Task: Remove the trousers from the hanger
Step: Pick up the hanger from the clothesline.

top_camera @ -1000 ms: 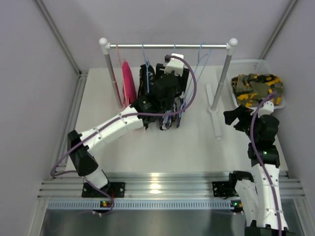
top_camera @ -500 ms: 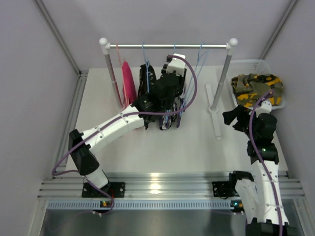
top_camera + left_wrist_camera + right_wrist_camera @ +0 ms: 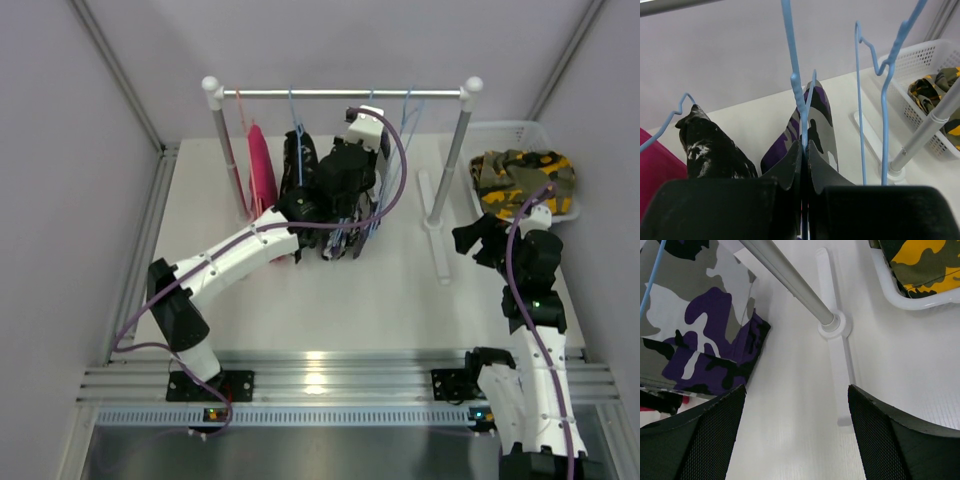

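White tabletop [image 3: 400,290]; purple camouflage trousers [image 3: 820,117] vertical, hanger [image 3: 792,50] in left claw [image 3: 804,155]

No readable text, label or number shows anywhere.

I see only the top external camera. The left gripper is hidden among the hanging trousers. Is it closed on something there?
Observer: Yes. In the left wrist view the left gripper is shut on the thin wire of a blue hanger.
Operator: Which trousers are on that hanger?
Observer: The purple camouflage trousers hang directly behind the fingers. The black printed trousers are beside them on a separate hanger.
Operator: Does the right gripper hold anything?
Observer: No. In its own wrist view the right gripper is wide open, with nothing between its fingers.
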You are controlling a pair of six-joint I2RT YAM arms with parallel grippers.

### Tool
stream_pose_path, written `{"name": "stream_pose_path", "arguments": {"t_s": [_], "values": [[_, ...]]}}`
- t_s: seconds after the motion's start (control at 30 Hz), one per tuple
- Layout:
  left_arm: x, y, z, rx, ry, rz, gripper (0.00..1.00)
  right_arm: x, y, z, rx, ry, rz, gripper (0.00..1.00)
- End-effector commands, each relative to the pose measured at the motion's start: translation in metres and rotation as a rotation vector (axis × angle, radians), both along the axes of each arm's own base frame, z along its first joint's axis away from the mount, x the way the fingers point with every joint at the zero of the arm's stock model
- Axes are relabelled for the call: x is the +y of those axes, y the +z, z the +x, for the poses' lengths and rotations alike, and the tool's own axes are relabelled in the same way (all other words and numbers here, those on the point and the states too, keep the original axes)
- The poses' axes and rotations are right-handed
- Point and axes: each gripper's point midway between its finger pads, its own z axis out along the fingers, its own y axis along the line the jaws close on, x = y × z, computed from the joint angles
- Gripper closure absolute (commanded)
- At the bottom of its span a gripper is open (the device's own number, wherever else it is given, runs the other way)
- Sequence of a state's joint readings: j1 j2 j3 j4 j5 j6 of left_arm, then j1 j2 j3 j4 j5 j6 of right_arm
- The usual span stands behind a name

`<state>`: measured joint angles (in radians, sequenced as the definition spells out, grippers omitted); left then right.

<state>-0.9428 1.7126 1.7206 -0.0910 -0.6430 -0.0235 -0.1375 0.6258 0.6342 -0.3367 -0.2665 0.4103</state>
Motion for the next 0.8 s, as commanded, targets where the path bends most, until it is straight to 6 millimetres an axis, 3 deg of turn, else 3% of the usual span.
{"name": "stream_pose_path", "arguments": {"t_s": [0.0,0.57,0.77], "values": [[-0.005,0.039,-0.002,-0.065,-0.032,-0.078,1.00,0.003,0.023,0.006,-0.092,0.021,-0.028,0.18],[0.012,0.073,-0.007,-0.136,-0.002,-0.105,1.00,0.003,0.022,0.005,-0.095,0.022,-0.026,0.18],[0.017,0.094,-0.008,-0.184,0.011,-0.133,1.00,0.003,0.024,0.004,-0.102,0.019,-0.025,0.17]]}}
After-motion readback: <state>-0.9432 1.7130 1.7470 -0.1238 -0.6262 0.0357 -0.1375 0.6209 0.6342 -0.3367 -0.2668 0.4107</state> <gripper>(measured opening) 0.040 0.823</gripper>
